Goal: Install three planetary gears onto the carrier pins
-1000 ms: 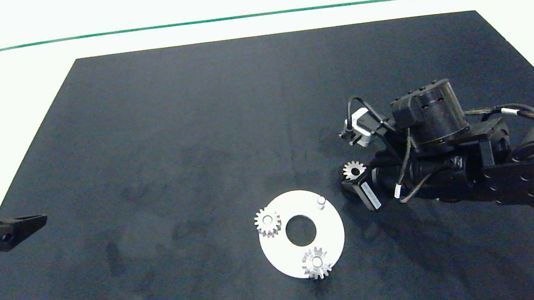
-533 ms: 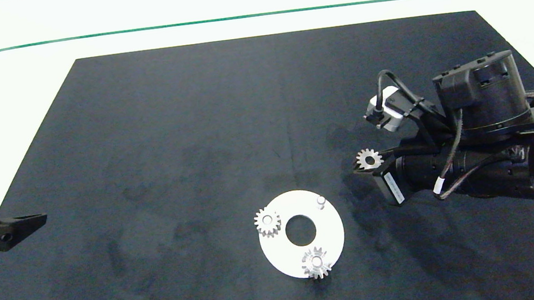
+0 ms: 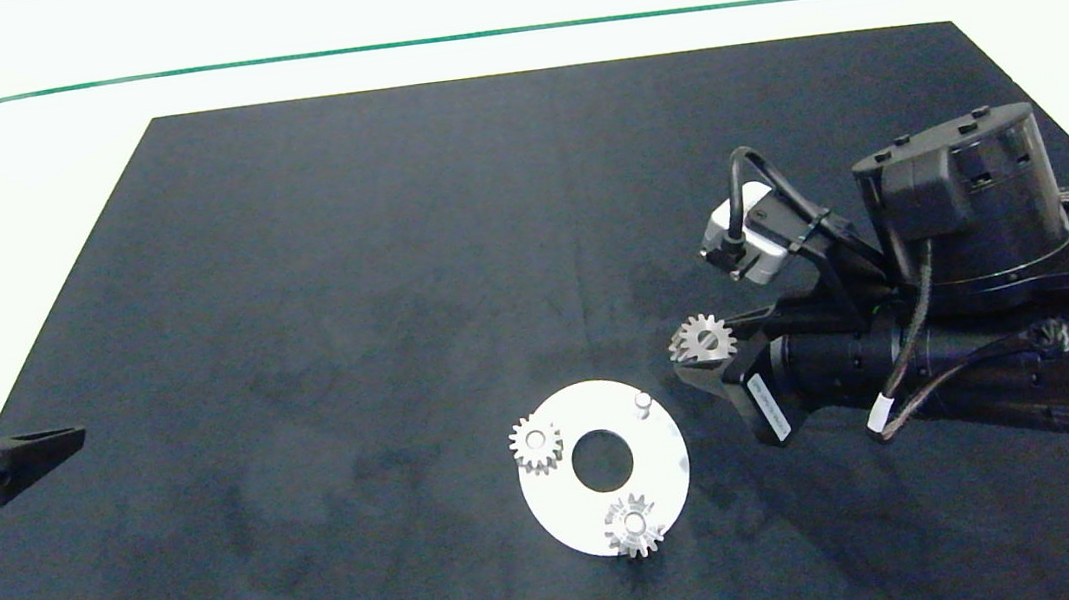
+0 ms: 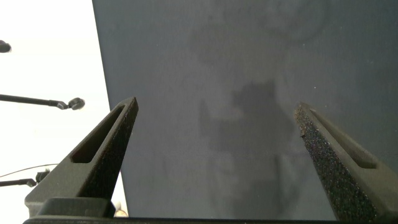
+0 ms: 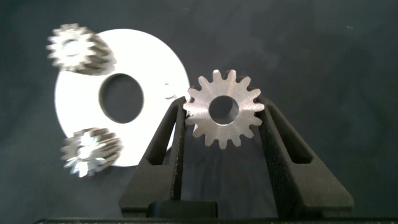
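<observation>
Now that the right hand (image 3: 701, 346), clamped on the third gear (image 3: 703, 338), has swung back beside the disc (image 3: 670, 466), only the bare pin (image 3: 643, 399) remains.

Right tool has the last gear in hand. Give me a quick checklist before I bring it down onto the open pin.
1. Grip: right tool is shut on the third small silvery metal spur gear, teeth pinched on both sides: ok.
2. Gear's round centre hole unobstructed: ok.
3. Free short whitish peg on the flat white ring-shaped disc is bare: ok.
4. Other two silvery gears seated on their pegs: ok.
5. Hole lined up over the peg: not ok; the gear is off the disc, to the peg's right in the head view.
6. Left tool open, parked at the mat's left edge, clear: ok.
</observation>
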`<act>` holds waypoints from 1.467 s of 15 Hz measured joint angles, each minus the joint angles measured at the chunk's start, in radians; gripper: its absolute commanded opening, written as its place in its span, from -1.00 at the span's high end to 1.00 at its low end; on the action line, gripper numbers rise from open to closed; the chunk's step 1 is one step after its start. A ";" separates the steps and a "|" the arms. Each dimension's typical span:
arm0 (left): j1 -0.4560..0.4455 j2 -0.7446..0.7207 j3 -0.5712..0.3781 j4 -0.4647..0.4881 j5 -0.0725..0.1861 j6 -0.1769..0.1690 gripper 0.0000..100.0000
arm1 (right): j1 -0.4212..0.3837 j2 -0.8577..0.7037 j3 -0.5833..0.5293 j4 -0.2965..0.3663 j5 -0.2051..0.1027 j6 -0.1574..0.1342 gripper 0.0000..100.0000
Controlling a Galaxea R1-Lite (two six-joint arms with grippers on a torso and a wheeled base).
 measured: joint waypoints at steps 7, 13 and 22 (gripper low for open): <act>-0.003 -0.012 -0.002 0.000 0.000 0.000 -1.00 | 0.059 0.075 -0.042 0.001 -0.006 0.004 0.68; -0.036 -0.014 0.000 0.001 0.000 -0.007 -1.00 | 0.086 0.127 -0.070 0.011 -0.010 0.004 0.68; -0.035 -0.012 0.001 0.000 0.000 -0.007 -1.00 | 0.060 0.124 -0.098 0.087 -0.013 -0.004 0.68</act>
